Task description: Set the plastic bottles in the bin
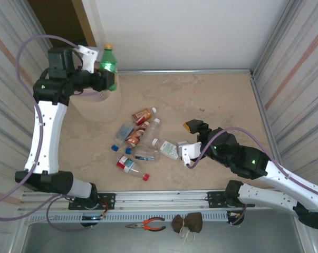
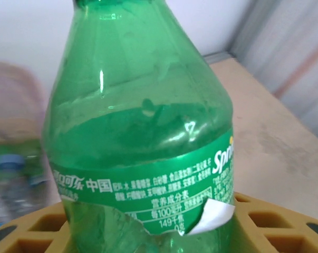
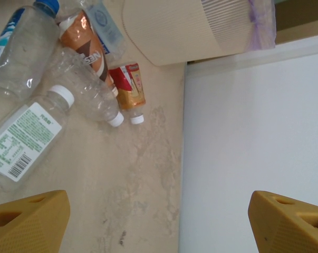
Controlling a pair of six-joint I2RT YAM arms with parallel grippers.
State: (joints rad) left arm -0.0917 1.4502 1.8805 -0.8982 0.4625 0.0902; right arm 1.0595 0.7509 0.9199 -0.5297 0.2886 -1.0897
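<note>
My right gripper (image 1: 186,140) stands wide and empty over the tabletop's middle, just right of the loose plastic bottles (image 1: 140,142) lying mid-table. At the far left corner, my left gripper (image 1: 102,74) clamps a green bottle (image 1: 108,66) upright over the bin (image 1: 98,108).

Beige, marble-patterned table (image 1: 217,100). The bin (image 1: 100,109) stands on it at the far left. Near the middle, plastic bottles (image 1: 135,138) lie on their sides in a loose cluster, apparently seven, with a red-capped bottle (image 1: 130,166) nearest the front edge and a white-labelled bottle (image 1: 168,149) at the right.
</note>
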